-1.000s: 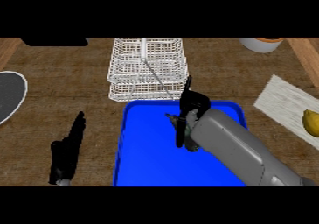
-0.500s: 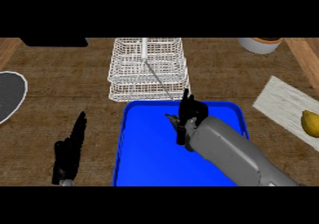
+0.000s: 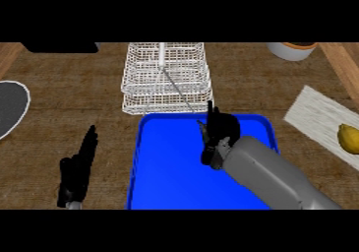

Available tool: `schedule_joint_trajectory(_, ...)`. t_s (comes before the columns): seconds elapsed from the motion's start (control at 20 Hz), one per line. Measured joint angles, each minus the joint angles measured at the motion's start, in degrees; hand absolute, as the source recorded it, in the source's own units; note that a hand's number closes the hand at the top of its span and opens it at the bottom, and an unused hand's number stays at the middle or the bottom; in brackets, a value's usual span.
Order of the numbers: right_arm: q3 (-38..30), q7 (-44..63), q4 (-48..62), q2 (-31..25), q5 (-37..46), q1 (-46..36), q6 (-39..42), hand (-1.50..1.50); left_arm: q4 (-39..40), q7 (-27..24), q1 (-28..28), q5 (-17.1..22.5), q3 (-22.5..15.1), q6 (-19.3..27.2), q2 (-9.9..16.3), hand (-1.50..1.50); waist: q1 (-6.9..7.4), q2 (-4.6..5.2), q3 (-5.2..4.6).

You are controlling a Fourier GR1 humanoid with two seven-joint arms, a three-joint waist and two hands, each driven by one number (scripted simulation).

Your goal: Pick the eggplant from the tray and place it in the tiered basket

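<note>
Head view frames a blue tray [image 3: 167,167] at lower centre, and no eggplant can be made out on its bare surface; whether one is hidden under the right hand [image 3: 220,129] cannot be told. That hand is seen over the tray's upper right part, close to the far rim, with one finger raised toward the basket and the others bent downward; what, if anything, is held by them cannot be determined. Its grey forearm [image 3: 273,174] is stretched from the lower right edge across the tray's right side. Just beyond the tray's upper rim, the white wire tiered basket [image 3: 165,74] is placed at upper centre, and nothing can be distinguished inside its mesh. The left hand [image 3: 78,165] is shown at lower left beside the tray, apart from it, fingers straight and pointed up the frame, nothing held. A yellow lemon [image 3: 351,139] is laid on a pale mat [image 3: 313,114] at the right edge. A dark plate [image 3: 6,109] with a pale rim is cut by the left edge, and a pale bowl [image 3: 293,50] is set at upper right.
</note>
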Motion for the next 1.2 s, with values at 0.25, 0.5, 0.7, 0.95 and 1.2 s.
schedule_joint_trajectory(0.25, 0.96, -18.54, -4.31, -10.39, 4.15, 1.04, -1.39, 1.5, -0.81, -0.05, 0.13, -0.41, -0.24, 0.35, -0.45, 0.0, 0.03, 1.31, 0.64)
schedule_joint_trajectory(0.5, -3.29, -29.08, -6.51, -15.4, 5.94, 3.75, -6.6, 1.5, -0.86, -1.38, 0.66, -0.06, 0.68, -0.48, -0.07, 0.0, -0.04, 1.82, 0.86)
schedule_joint_trajectory(0.7, -10.57, -31.25, -11.22, -17.15, 1.8, 4.12, -8.77, 1.5, -0.58, -2.35, 1.11, -0.26, 0.83, -0.31, -0.48, 0.0, -0.65, 1.78, 0.95)
schedule_joint_trajectory(0.95, -20.49, -28.85, -20.92, -19.13, -4.83, 3.57, -10.34, 1.5, -1.12, -2.16, 1.85, -0.41, 1.05, 0.13, -0.68, 0.0, -1.43, 1.49, 0.96)
schedule_joint_trajectory(1.2, -28.8, -25.83, -32.54, -24.48, -8.43, 1.57, -8.89, 1.5, -1.41, -1.25, 1.81, -0.51, 1.43, -0.05, -0.26, 0.0, -1.5, 1.47, 0.88)
